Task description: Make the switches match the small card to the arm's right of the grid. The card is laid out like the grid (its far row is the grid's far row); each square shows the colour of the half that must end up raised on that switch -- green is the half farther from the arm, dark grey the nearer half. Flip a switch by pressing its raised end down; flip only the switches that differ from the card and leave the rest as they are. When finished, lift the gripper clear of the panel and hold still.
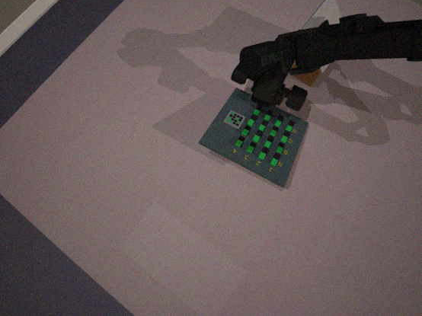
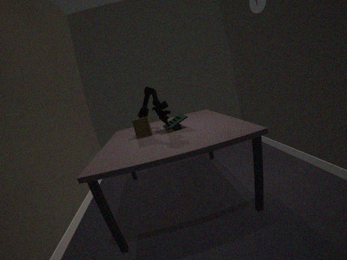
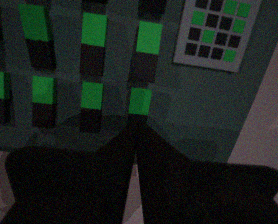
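The tilted dark green switch panel carries rows of green and dark rocker switches. The small grey card is beside the grid; in the wrist view its nearest row reads dark, dark, dark, green. My gripper is shut and empty, its tips at the nearest row's rightmost switch in the wrist view. That switch's green half shows; the tips cover its dark half, and contact cannot be told. The neighbouring switch shows green and dark halves.
An orange-brown block stands near the arm, partly behind it in the top view. A pale wedge-shaped surface shows beyond the arm. The panel stands on the pinkish table.
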You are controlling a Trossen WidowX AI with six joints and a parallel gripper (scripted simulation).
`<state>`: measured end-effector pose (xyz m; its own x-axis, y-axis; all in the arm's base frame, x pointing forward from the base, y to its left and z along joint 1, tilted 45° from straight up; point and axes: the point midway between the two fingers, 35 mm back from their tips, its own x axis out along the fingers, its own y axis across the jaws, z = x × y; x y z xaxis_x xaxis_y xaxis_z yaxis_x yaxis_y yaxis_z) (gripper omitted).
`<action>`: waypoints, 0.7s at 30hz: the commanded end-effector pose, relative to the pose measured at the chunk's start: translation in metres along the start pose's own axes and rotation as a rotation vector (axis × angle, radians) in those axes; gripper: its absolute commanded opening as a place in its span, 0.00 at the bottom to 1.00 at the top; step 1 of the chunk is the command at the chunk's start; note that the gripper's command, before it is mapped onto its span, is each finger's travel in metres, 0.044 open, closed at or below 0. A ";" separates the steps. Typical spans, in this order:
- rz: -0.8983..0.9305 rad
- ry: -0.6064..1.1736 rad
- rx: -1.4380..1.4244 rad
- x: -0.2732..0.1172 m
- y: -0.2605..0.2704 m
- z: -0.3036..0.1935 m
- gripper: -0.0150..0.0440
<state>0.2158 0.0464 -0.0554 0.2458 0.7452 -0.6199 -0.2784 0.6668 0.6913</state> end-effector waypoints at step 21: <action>-0.001 0.026 0.004 -0.065 0.000 0.005 0.25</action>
<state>0.2034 0.0017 -0.0185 0.2242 0.7460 -0.6270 -0.2656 0.6658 0.6972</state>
